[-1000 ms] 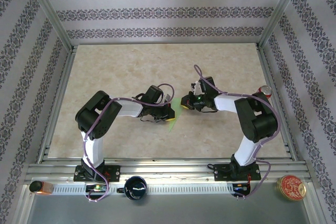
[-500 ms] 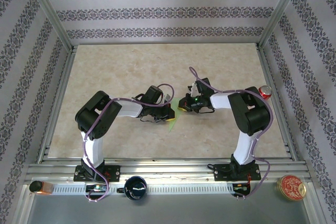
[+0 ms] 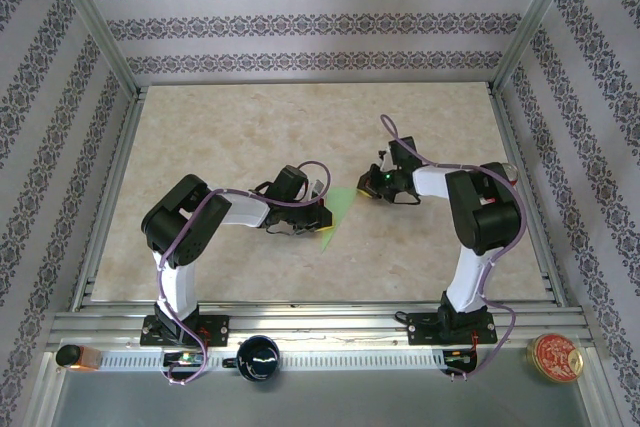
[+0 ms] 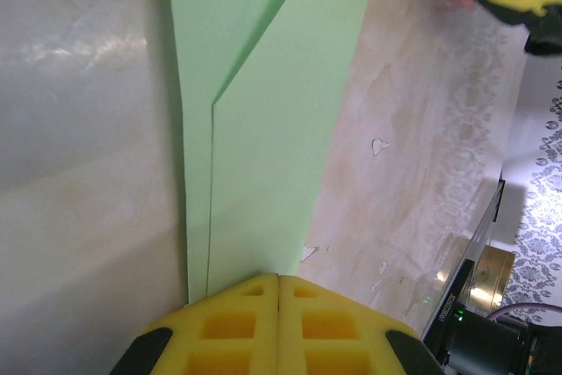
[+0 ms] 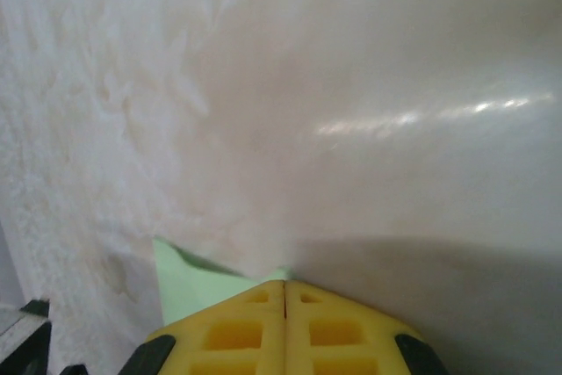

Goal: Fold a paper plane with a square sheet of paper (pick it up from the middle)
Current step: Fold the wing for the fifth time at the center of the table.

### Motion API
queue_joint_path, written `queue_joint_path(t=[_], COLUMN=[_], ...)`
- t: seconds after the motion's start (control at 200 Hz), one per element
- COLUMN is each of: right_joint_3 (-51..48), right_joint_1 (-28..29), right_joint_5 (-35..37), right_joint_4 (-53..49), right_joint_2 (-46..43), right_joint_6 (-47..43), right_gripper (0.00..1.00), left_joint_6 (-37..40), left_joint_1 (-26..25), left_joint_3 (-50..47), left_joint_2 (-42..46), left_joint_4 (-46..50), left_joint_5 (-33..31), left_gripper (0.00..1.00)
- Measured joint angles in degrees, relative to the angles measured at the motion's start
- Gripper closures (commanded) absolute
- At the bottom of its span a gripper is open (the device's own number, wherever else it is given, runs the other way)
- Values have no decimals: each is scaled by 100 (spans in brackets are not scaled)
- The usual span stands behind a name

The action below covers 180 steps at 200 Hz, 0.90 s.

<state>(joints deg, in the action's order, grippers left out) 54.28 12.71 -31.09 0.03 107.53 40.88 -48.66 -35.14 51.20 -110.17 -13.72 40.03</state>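
Hidden: my left gripper (image 4: 279, 280) covers the near end of the sheet of paper (image 4: 263, 129). I cannot tell whether any paper is nipped between the pads or simply lies under the tips. The sheet's far end runs off the top of my left wrist view. In my right wrist view one green corner pokes out just left of my right gripper (image 5: 285, 285); the rest lies beneath and behind it. From above, both sets of fingertips are too small and dark to read.
Left grip: jaws pressed fully together with no gap, tips right at the paper's near end.
Right grip: jaws pressed fully together, holding nothing, tips down at the table (image 5: 369, 85) just beside the paper's corner.
Paper: flat on the table, folded into a long pointed shape with one slanted flap edge. It stretches straight ahead of my left gripper and lies between my two grippers.
Count: one sheet, two grippers and two arms. One dark cup (image 3: 258, 357) and one red round tin (image 3: 555, 355) sit well behind both grippers, past my bases.
Changed: a second ago my right gripper sat closer to my left one, over the paper. Now it is drawn away and more green shows between them. My left gripper has kept its place.
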Motion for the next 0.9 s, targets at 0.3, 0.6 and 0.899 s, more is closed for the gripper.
queue_joint_path(t=[0.3,0.6,0.899], right_joint_3=[-111,-271,-66], right_joint_1=[37,533,323], right_joint_5=[173,-238,170], right_joint_4=[-76,221,-125], right_joint_2=[-874,-555,-114], right_joint_6=[-92,-35,-127], right_gripper=[96,97,98], left_joint_6=[-22,-22,-26], left_joint_1=[0,0,-2], left_joint_3=[-4,2,2], left_joint_2=[0,2,2], left_joint_4=[-11,-7,-9], left_joint_5=[0,0,-2], left_gripper=[100,100,100])
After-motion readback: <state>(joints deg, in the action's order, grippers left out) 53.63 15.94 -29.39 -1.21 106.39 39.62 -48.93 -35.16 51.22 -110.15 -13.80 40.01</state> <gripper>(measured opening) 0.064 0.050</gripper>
